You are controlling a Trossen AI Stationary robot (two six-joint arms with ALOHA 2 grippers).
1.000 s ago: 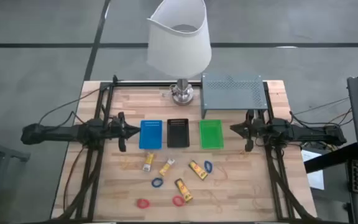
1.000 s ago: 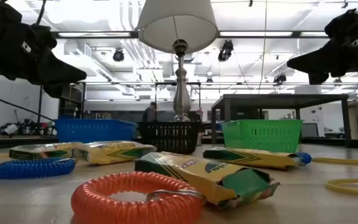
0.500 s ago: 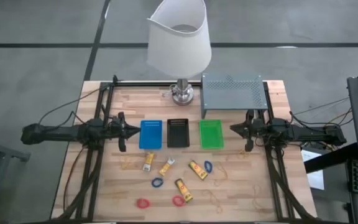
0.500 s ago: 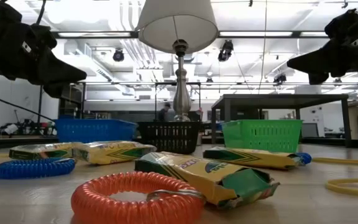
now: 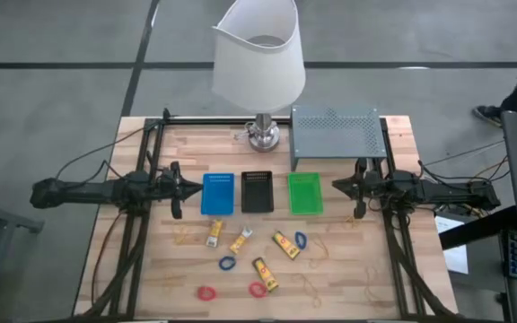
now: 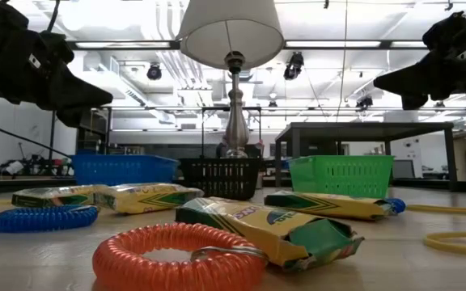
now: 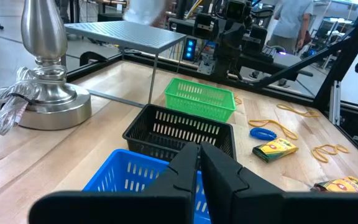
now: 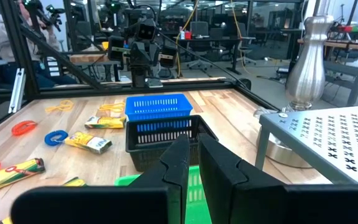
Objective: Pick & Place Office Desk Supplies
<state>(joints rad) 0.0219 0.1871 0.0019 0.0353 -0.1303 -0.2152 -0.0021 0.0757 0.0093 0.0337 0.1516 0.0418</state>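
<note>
Several yellow packets lie flat on the wooden table in front of the trays, among them one (image 5: 214, 233), another (image 5: 284, 244) and a third (image 5: 265, 274). Blue rings (image 5: 228, 263) (image 5: 301, 240), red rings (image 5: 206, 292) (image 5: 258, 289) and tan rubber bands (image 5: 317, 251) (image 5: 184, 236) lie around them. My left gripper (image 5: 196, 187) hovers shut and empty left of the blue tray (image 5: 218, 193); it also shows in the left wrist view (image 7: 199, 148). My right gripper (image 5: 335, 186) hovers shut and empty right of the green tray (image 5: 305, 193); it also shows in the right wrist view (image 8: 192, 140).
A black tray (image 5: 258, 191) stands between the blue and green ones. A lamp with a metal base (image 5: 261, 135) and white shade stands at the far middle. A grey perforated shelf (image 5: 335, 130) stands at the far right. People move in the room beyond the table.
</note>
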